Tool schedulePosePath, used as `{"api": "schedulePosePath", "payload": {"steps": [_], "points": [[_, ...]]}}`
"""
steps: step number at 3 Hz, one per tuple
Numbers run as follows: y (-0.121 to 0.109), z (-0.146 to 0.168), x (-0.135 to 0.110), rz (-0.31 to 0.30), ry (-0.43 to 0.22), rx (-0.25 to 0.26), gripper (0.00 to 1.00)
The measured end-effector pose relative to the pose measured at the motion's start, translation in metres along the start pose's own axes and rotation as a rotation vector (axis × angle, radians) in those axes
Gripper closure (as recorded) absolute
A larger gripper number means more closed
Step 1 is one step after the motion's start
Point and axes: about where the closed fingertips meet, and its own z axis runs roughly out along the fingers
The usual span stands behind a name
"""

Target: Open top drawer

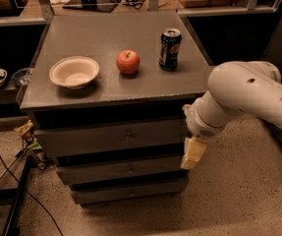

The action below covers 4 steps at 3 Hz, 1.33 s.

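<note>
The top drawer [96,137] is the tallest grey front under the cabinet top, with a small metal knob [129,134] at its centre. It sits flush with the cabinet, shut. My white arm [243,97] reaches in from the right. My gripper [191,154] hangs below the wrist at the cabinet's right front corner, level with the gap between the top and second drawers, to the right of the knob and apart from it.
On the cabinet top [106,38] stand a white bowl [74,72], a red apple [128,62] and a blue soda can [170,48]. Two shorter drawers [126,170] lie below. Cables and a black stand [17,200] are on the floor at left.
</note>
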Motion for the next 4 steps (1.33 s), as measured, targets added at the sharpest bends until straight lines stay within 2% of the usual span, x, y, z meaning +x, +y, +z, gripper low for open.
{"api": "schedulePosePath", "payload": {"steps": [1, 2, 4], "points": [[0.001, 0.007, 0.004, 0.021, -0.022, 0.015, 0.00], [-0.013, 0.027, -0.006, 0.043, -0.065, 0.048, 0.00], [-0.019, 0.037, -0.005, 0.055, -0.081, 0.054, 0.00]]}}
